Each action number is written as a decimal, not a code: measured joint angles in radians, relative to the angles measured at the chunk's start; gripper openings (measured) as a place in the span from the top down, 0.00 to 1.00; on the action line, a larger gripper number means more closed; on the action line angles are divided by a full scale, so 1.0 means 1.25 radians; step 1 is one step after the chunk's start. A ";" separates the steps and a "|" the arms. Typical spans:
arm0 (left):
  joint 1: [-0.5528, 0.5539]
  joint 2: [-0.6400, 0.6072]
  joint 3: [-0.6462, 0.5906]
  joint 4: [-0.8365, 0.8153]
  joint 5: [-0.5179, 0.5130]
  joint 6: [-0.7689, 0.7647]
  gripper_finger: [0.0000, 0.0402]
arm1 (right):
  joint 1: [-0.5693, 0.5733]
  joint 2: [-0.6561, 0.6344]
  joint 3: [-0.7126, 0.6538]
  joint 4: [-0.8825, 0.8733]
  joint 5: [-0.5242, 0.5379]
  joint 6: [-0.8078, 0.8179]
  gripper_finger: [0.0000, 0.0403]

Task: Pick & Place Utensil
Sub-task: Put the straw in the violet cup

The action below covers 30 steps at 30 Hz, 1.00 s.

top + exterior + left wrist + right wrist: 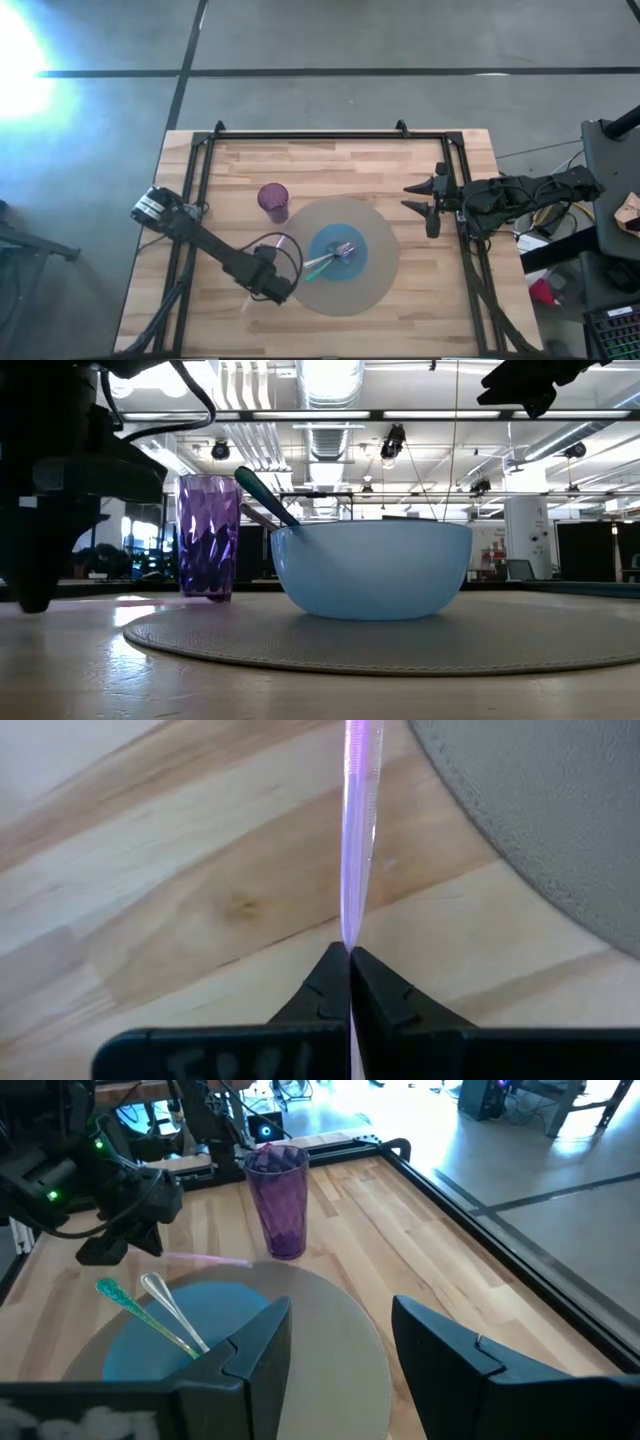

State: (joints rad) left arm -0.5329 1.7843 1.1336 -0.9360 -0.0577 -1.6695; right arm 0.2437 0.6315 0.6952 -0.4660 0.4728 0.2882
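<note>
On the pale butcher-block wooden table (420, 290) lies a round grey woven placemat (375, 275), and on it stands a light blue bowl (338, 252). Taking the bowl as the middle of a clock in the overhead picture, with twelve at the far edge of the table, a ribbed purple plastic tumbler (273, 201) stands upright at about ten o'clock, on bare wood just off the mat's rim. Two utensils already rest in the bowl, a teal-handled one (135, 1310) and a silvery clear one (172, 1312), both leaning out over the rim towards eight o'clock.

The left gripper (277, 282) sits low at about eight o'clock from the bowl, beside the mat's edge. Its two dark fingers (322, 992) are pressed together around the middle of a thin translucent pink-purple plastic utensil (358, 830). From its wrist camera the utensil runs straight away from the fingertips over the bare wood, with the curved edge of the mat close by on one side. I cannot tell whether the utensil touches the table or is held just above it.

The right gripper (421, 197) waits at about two o'clock, near the table's right rail, clear of the mat, with its fingers (258, 1342) partly open and nothing between them.
</note>
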 joint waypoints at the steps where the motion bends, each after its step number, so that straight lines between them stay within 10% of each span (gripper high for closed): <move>1: -0.002 -0.003 0.000 -0.003 -0.003 -0.001 1.00 | 0.000 0.000 0.000 0.000 0.000 0.000 0.58; 30: -0.087 -0.209 0.042 0.001 -0.079 0.008 1.00 | 0.000 0.000 0.000 0.003 0.000 0.020 0.58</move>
State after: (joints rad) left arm -0.6417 1.5233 1.1863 -0.9350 -0.1569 -1.6596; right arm 0.2438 0.6315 0.6952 -0.4622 0.4728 0.3129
